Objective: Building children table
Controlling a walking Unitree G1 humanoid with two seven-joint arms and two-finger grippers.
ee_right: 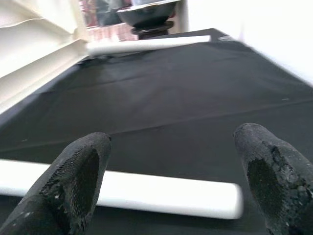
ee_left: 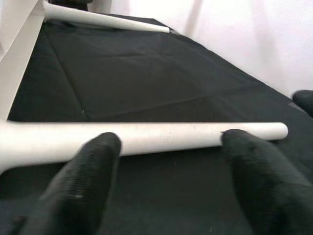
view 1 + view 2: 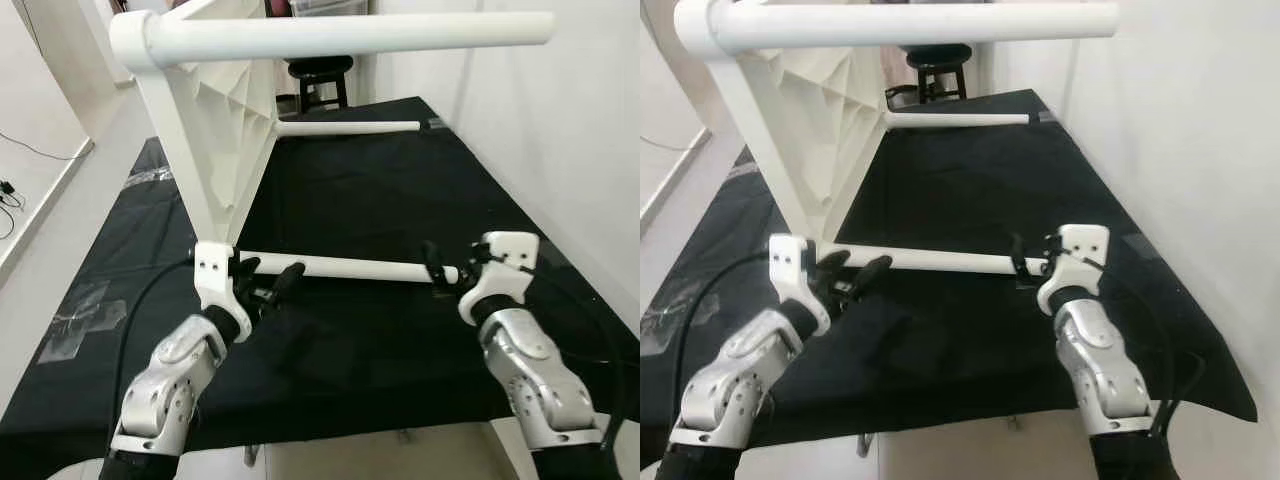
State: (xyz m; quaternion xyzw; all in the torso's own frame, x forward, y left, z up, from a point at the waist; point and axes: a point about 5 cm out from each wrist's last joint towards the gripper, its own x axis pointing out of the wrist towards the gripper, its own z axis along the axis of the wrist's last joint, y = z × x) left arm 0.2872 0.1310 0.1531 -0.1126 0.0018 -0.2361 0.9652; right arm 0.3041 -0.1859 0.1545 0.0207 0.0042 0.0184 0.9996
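Note:
A white children's table lies on its side, its ribbed top (image 3: 225, 130) standing on edge on the black cloth. Three of its white legs stick out to the right: an upper leg (image 3: 350, 38), a far leg (image 3: 345, 127) and a near leg (image 3: 350, 267) low over the cloth. My left gripper (image 3: 272, 272) is open beside the near leg's base, its fingers (image 2: 93, 166) spread in front of the leg (image 2: 146, 137). At the leg's free end (image 1: 215, 198) my right gripper (image 3: 450, 265) is also open, its fingers (image 1: 78, 176) astride the tip, holding nothing.
The black cloth (image 3: 380, 190) covers a long work table, with clear tape patches (image 3: 85, 310) at its left edge. A black stool (image 3: 320, 75) stands behind it. A white wall (image 3: 560, 120) runs close along the right. Pale floor with a cable (image 3: 40, 150) lies left.

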